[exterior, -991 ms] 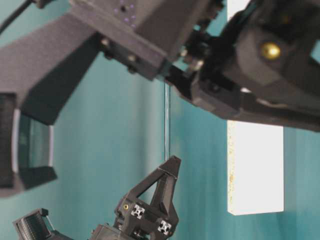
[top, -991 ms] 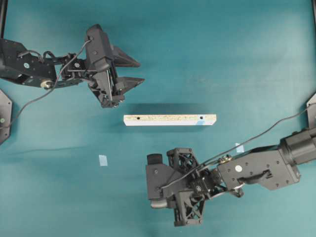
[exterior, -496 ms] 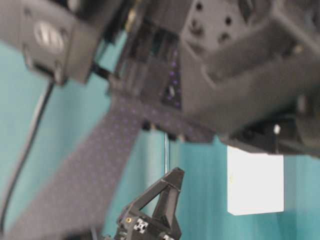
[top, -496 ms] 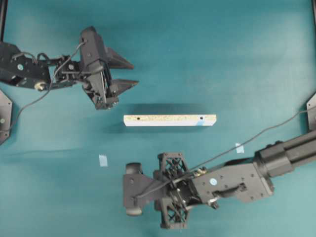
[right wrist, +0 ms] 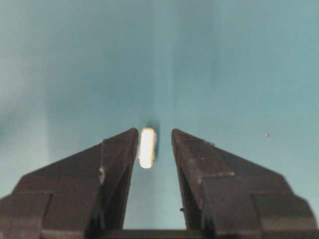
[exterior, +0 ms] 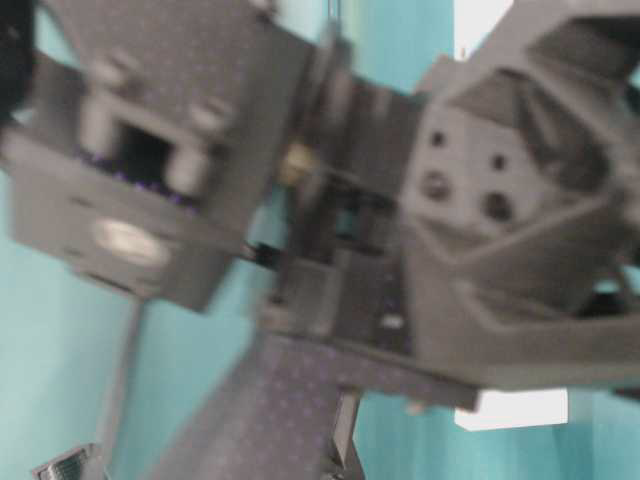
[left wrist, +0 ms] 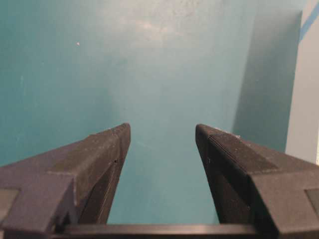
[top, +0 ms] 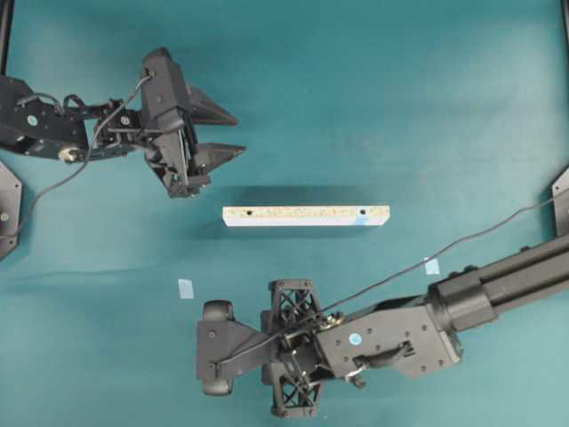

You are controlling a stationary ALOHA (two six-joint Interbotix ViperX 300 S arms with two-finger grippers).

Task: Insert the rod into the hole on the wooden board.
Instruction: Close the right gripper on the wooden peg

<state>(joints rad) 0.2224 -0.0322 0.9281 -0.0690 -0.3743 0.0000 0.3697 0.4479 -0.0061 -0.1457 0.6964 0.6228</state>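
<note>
Cream rod [right wrist: 147,147] lies between right claw [right wrist: 154,142] tips (seemingly ungripped); left claw [left wrist: 160,141] gapes, 2 fingers apart

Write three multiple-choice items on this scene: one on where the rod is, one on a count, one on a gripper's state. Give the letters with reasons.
1. Where is the rod?
A. between the right gripper's fingertips
B. in the marked hole
C. in the left gripper

2. How many dark holes show in the wooden board?
A. one
B. two
C. four

3. How does the left gripper stand?
A. shut on the board
B. shut on nothing
C. open, empty

Answers: 1 A, the right wrist view shows it in the gap between the tips; 2 B, one near each end from overhead; 3 C, only teal table shows between its fingers.
</note>
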